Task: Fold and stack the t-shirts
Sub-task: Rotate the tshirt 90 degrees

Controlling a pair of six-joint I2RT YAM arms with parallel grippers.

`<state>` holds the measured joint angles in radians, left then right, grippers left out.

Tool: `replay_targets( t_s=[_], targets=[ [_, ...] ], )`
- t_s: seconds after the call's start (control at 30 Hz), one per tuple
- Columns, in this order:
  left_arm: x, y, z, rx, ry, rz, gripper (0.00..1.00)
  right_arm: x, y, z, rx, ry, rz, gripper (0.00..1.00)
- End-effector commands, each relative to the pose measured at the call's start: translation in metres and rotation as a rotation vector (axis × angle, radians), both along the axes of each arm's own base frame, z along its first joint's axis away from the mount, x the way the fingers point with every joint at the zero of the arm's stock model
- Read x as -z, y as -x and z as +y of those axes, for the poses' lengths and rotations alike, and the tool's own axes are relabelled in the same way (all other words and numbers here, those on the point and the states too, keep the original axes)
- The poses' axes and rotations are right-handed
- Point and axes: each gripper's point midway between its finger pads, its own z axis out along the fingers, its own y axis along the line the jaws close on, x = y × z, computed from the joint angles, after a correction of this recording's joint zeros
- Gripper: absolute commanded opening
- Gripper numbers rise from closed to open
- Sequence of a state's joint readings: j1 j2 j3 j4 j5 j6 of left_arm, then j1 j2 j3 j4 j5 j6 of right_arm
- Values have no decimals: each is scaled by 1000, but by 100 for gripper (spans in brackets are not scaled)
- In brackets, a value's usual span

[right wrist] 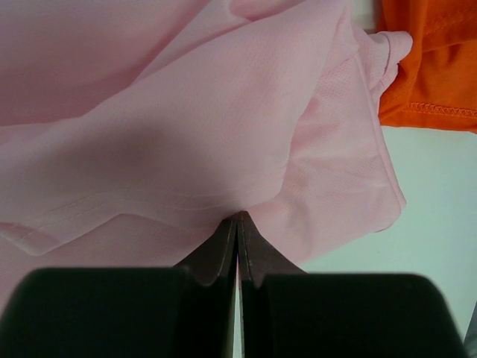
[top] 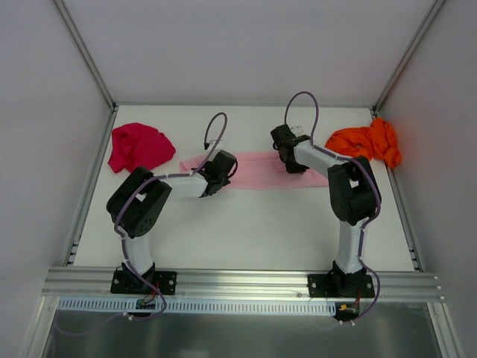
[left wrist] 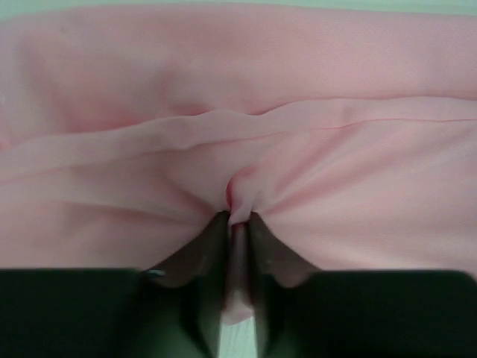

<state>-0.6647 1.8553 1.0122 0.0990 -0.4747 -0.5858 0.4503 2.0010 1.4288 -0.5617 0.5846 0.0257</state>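
Three shirts on a white tabletop (top: 246,224), none yet folded square or stacked. Item one: pink shirt (top: 257,173), spread as a long flat band across the middle, between the two arms, evidently the piece in hand. Left claw (left wrist: 238,218) was closed on a small pinch of its cloth, the fabric puckering up into the fingers and creasing outward from them. Right claw (right wrist: 237,218) was shut tight on the shirt's near edge close to a sleeve, a thin sliver of pink caught between the fingers. With one grip toward each end, the band could likely be lifted evenly and laid over on itself without sagging in the centre. Item two: red shirt (top: 140,147), crumpled in a heap at the far left, apart from the pink one, apparently parked out of the working area. Item three: orange shirt (top: 365,142), bunched at the far right against the wall, its hem lying just beside the pink sleeve. Stack: not begun, by this judgement; folding at an early stage.
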Motion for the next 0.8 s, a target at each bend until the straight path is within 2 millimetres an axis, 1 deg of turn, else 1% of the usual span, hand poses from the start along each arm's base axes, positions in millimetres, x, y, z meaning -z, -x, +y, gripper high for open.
replay_targets(
  t_s=[0.0, 0.03, 0.07, 0.37, 0.4, 0.47, 0.53, 0.67, 0.7, 0.77],
  targets=[
    [13, 3, -6, 7, 16, 47, 12, -22, 1, 2, 8, -32, -50, 1],
    [14, 3, -5, 7, 13, 50, 8, -22, 1, 2, 5, -28, -49, 1],
    [14, 3, -5, 6, 11, 51, 0, -22, 1, 1, 8, -28, -50, 1],
    [16, 4, 3, -11, -25, 56, 0, -19, 1, 1, 6, -27, -44, 1],
    [15, 5, 5, -7, -36, 62, 7, -20, 1, 1, 6, -26, -46, 1],
    [14, 6, 6, -10, -40, 61, 43, -22, 0, 0, 7, -22, -52, 1],
    [10, 8, 12, -27, -55, 54, 56, -25, -1, 2, 5, -31, -63, 1],
    [-3, 7, 14, -23, -37, 10, 63, -28, -5, 3, -1, -33, -71, 1],
    [-12, 5, 12, -16, -23, -11, 63, -29, -6, 4, -4, -34, -74, 1],
    [-19, 1, 8, -2, -14, -34, 65, -28, -8, 4, -5, -28, -74, 1]
  ],
)
